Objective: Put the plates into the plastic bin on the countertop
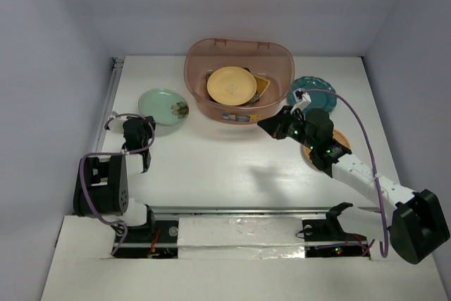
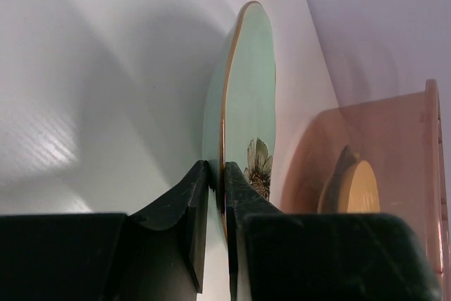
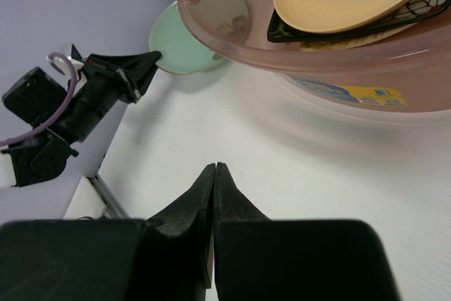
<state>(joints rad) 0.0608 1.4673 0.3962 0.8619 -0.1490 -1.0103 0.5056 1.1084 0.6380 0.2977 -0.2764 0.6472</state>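
The plastic bin stands at the back middle of the white countertop. In it lie the yellow round plate, the black square floral plate under it, and a corner of the woven triangular plate. The mint green floral plate lies left of the bin. My left gripper is shut on its near rim. The teal scalloped plate lies right of the bin. The woven round plate is mostly hidden under my right arm. My right gripper is shut and empty, just in front of the bin.
A metal rail runs along the counter's left edge and another along the front. Grey walls close in the back and sides. The bin's blue label faces my right gripper. My left gripper shows in the right wrist view.
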